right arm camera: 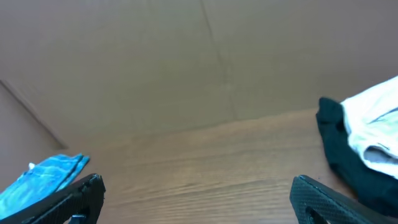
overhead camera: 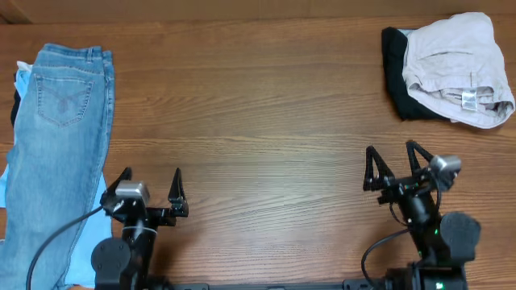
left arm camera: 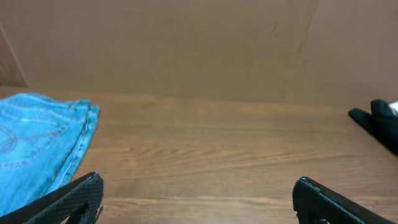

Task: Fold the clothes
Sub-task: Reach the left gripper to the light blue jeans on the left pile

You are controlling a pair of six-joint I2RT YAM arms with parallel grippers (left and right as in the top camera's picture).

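While both arms sit at near edge of wood table (overhead camera: 258,105), jeans (overhead camera: 56,137) lie flat along left side, just beside left gripper (overhead camera: 151,173). Beige trousers (overhead camera: 455,68) heaped on black garment (overhead camera: 397,76) in far-right corner, well beyond right gripper (overhead camera: 390,147). Both sets of jaws spread wide, gripping nothing.

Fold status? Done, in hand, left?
Done, apparently: crumpled beige trousers sit stacked on a folded black garment in the far right corner. In hand: nothing; the left gripper and right gripper are both open over the wood table. Left: the long light-blue denim jeans lie full length along the left edge, pale-blue cloth peeking from under them.
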